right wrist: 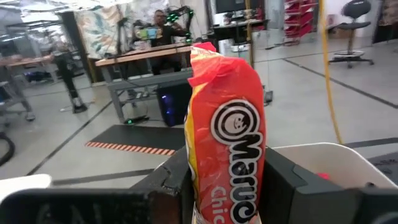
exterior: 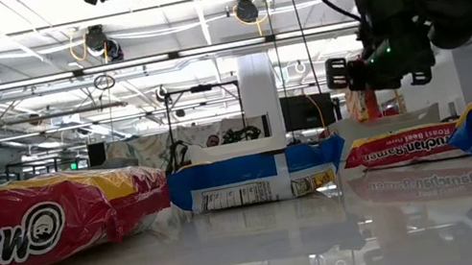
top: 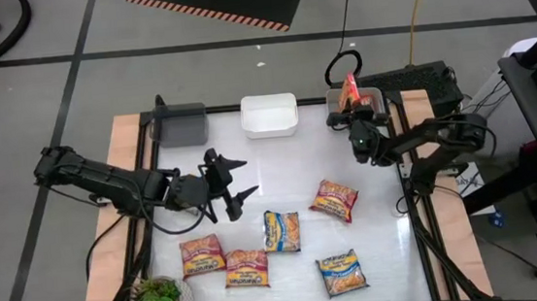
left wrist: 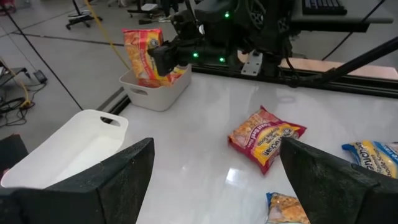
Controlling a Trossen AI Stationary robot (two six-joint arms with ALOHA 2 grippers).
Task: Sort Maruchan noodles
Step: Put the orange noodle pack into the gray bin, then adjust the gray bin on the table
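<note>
The right gripper was clamped on an orange pack, holding it upright just over the right bin at the back right of the table. Something red showed inside that bin already, prob. another pack, but I couldn't tell for sure. The white bin in the middle looked empty. The grey bin at the back left: couldn't see what was in it.

The left gripper hung over the table's left-middle w/ its fingers wide apart, holding nothing.

Five packs lay flat on the table: a red pack near the middle, a blue pack beside it, another blue pack at the front, and two red packs at the front left.

The packs looked light, thin and crinkly, w/ a hard noodle block inside that could crack. The wrap was prob. slippery. Best to pinch across the short sides, not too hard.
</note>
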